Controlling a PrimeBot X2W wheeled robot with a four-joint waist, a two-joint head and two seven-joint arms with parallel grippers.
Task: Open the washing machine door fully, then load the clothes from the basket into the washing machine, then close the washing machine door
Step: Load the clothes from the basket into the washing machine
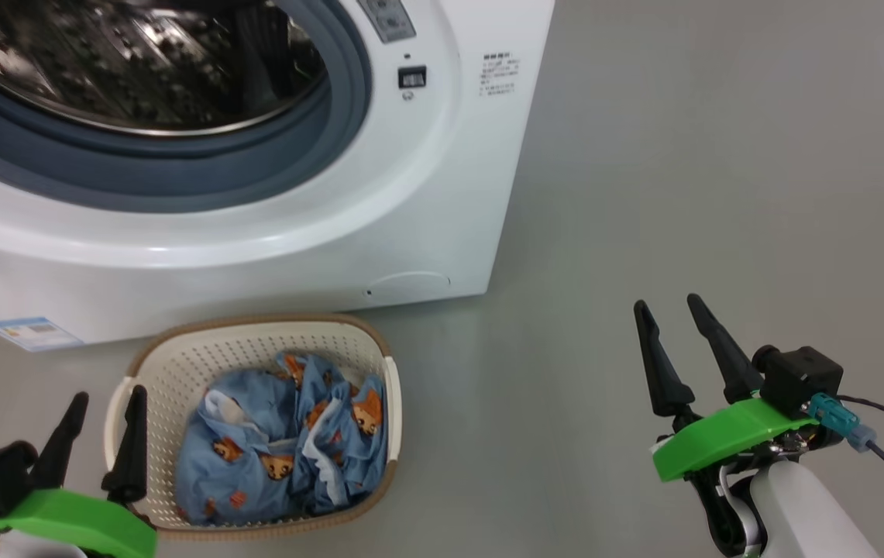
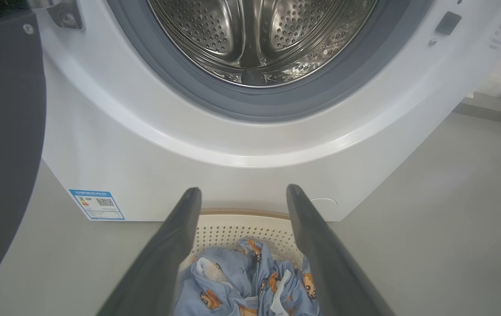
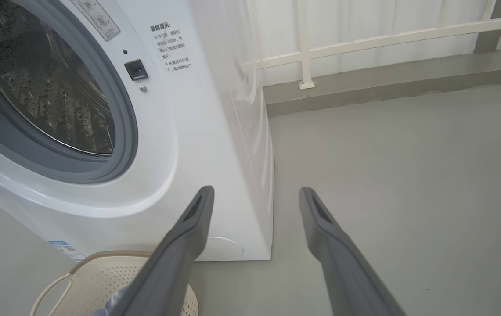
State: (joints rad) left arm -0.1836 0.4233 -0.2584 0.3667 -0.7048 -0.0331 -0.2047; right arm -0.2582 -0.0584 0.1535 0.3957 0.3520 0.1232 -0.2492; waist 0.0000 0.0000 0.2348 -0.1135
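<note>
The white washing machine [image 1: 380,225] stands with its steel drum [image 2: 259,39] exposed. The washing machine door [image 2: 4,131] is swung out at the left edge of the left wrist view. On the floor in front sits the cream basket [image 1: 178,364], holding the light blue clothes [image 1: 279,442] in a crumpled heap. My left gripper [image 1: 110,397] hangs open at the basket's left rim, a little above it, with nothing between its fingers. Its own view looks ahead at the machine's front, with the clothes [image 2: 241,281] at the bottom edge. My right gripper [image 1: 668,304] is open and empty over bare floor, well right of the basket [image 3: 101,272].
Grey floor [image 1: 720,155] stretches to the right of the machine. A low curb and white railing [image 3: 364,44] run along the far wall. A blue label [image 2: 96,204] marks the machine's lower left front. A round service flap [image 1: 411,283] sits at its lower right.
</note>
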